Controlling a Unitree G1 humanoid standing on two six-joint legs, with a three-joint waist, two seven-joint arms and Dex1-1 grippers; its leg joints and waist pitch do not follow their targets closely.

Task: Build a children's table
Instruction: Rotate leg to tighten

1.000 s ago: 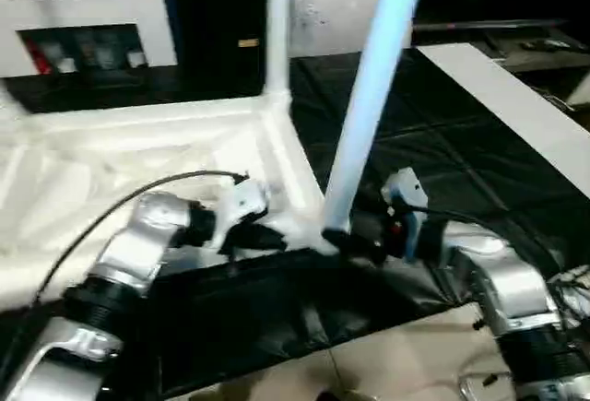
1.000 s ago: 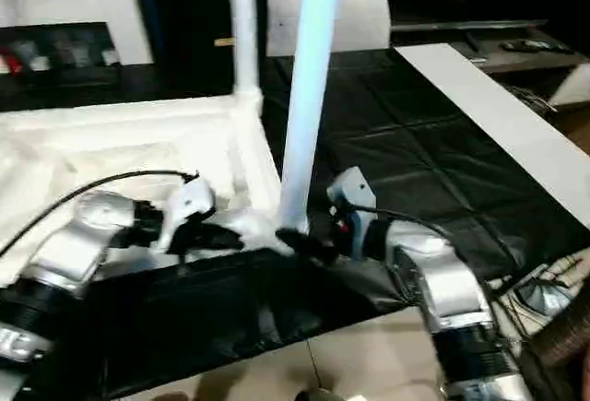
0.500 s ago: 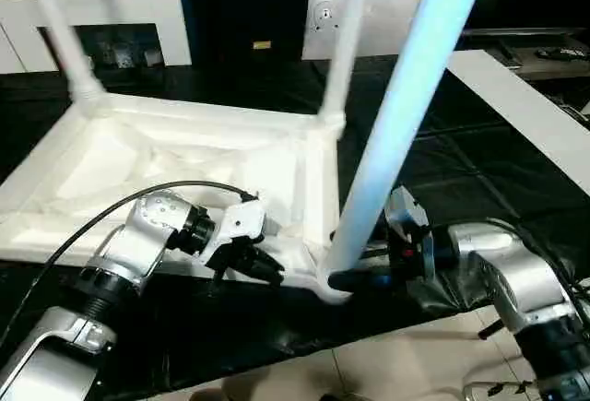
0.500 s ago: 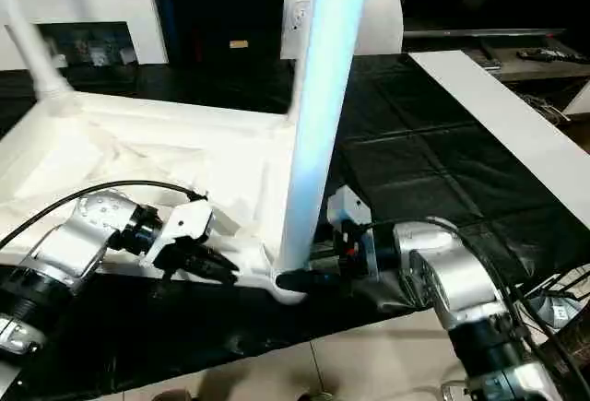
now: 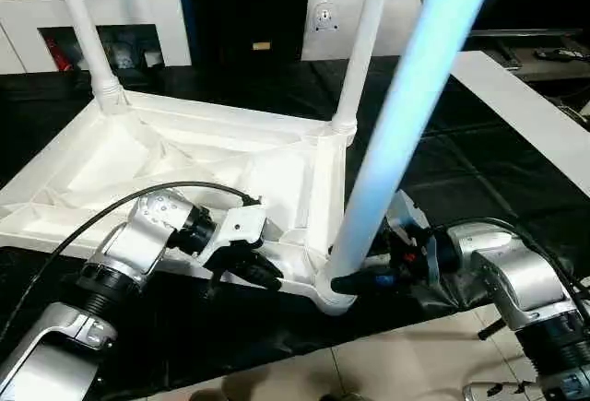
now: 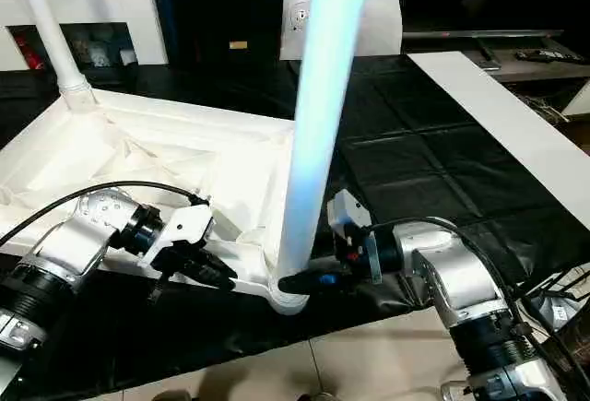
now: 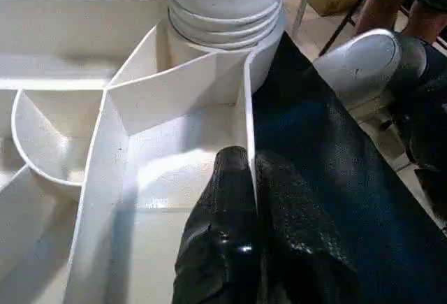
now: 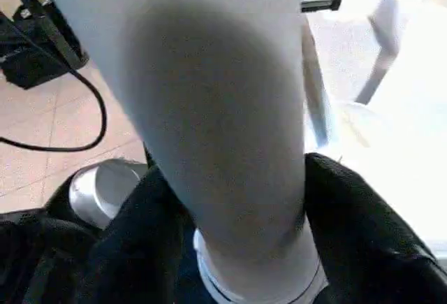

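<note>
The children's table lies upside down on black cloth, its ribbed tabletop [image 5: 184,157] facing up. Legs stand in the far-left socket [image 5: 83,23] and the far-right socket [image 5: 364,41]. A third leg [image 5: 396,124] stands in the near-right corner socket [image 5: 334,298], leaning a little. My right gripper [image 5: 355,283] is at this leg's base, and its fingers [image 8: 349,234] press against the leg from both sides. My left gripper [image 5: 263,272] is shut on the tabletop's thin near rim [image 7: 246,108], just beside that corner socket.
A white cabinet [image 5: 138,14] stands at the back left, and a flat white bag [image 5: 323,18] leans at the back middle. A long white board [image 5: 525,115] runs along the right side of the black cloth [image 5: 479,161]. Tiled floor [image 5: 415,364] lies at the front.
The head view has swung, bringing the far-left leg into sight. My right fingers have closed in on the near leg's base. The left gripper keeps its grip on the rim.
</note>
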